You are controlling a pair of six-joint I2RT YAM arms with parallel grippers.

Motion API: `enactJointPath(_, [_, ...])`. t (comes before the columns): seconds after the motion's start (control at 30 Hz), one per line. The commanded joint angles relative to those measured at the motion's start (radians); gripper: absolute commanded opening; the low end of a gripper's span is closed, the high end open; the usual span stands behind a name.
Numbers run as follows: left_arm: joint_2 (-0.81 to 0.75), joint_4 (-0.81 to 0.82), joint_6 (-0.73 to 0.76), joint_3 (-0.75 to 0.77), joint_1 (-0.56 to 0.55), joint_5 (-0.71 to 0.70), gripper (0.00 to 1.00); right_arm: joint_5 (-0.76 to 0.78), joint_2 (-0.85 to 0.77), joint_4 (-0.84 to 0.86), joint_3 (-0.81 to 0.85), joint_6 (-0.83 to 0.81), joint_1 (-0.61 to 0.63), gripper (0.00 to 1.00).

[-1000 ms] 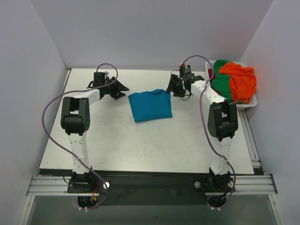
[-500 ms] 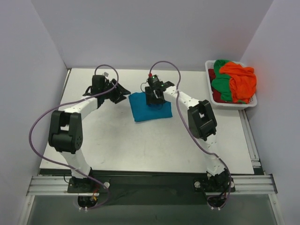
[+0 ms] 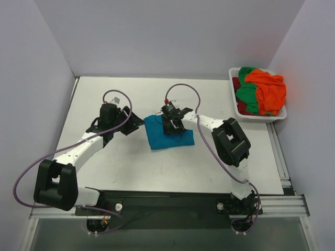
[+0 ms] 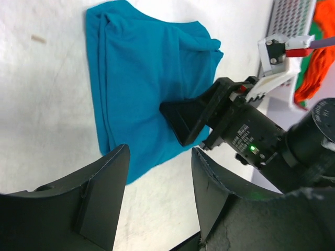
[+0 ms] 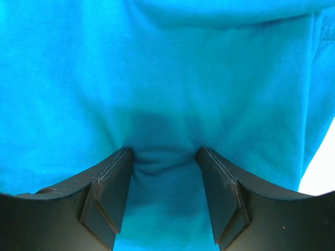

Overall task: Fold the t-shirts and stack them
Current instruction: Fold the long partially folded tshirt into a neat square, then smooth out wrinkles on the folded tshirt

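Since a second ago the right arm swung in from the basket side onto the teal t-shirt. The left arm dropped low and stretched toward that shirt's left edge. The shirt itself slid toward the table's near edge.

Progress: early, by my read. One shirt is folded and three are untouched, so no stack yet.

- Table: white, flat, matte, faint scuffs.
- White plastic basket: at the far right corner, rectangular, with a perforated wall in the left wrist view. It holds a loose heap: orange t-shirt on top, green t-shirt under it, and a sliver of dark red t-shirt at the basket's left wall. All are crumpled and unfolded.
- Teal t-shirt: mid-table, a bit toward the far edge, folded to a rough rectangle. It is soft knit with layered edges showing on its left side and some wrinkles.
- Right gripper: on top of the teal shirt. The black wedge fingers are apart, tips pressed into the cloth with a small pucker between them. Looks like flattening or about to pinch, not clamping.
- Left gripper: just beside the shirt's left edge, above the table. The fingers are apart with nothing between them.
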Motion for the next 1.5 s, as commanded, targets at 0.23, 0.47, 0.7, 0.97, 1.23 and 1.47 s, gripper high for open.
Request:
enactJointPath(0.23, [-0.209, -0.090, 0.026, -0.230, -0.208, -0.178, 0.61, -0.120, -0.262, 0.043, -0.503, 0.295, 0.168, 0.56])
enactJointPath(0.47, [-0.175, -0.079, 0.044, -0.232, -0.283, -0.213, 0.53, -0.065, -0.506, 0.113, -0.580, 0.380, 0.176, 0.56])
enactJointPath(0.7, [-0.072, -0.093, 0.076, -0.111, -0.286, -0.216, 0.32, -0.118, -0.554, 0.116, -0.572, 0.302, 0.014, 0.51])
enactJointPath(0.97, [0.064, -0.101, 0.116, 0.012, -0.285, -0.222, 0.22, -0.049, -0.464, 0.097, -0.525, 0.223, -0.013, 0.45])
enactJointPath(1.23, [0.147, -0.166, 0.174, 0.098, -0.271, -0.300, 0.22, 0.000, -0.454, 0.094, -0.497, 0.197, -0.042, 0.45])
enactJointPath(1.47, [0.199, -0.231, 0.214, 0.144, -0.249, -0.383, 0.38, -0.026, -0.456, 0.094, -0.463, 0.190, -0.091, 0.44])
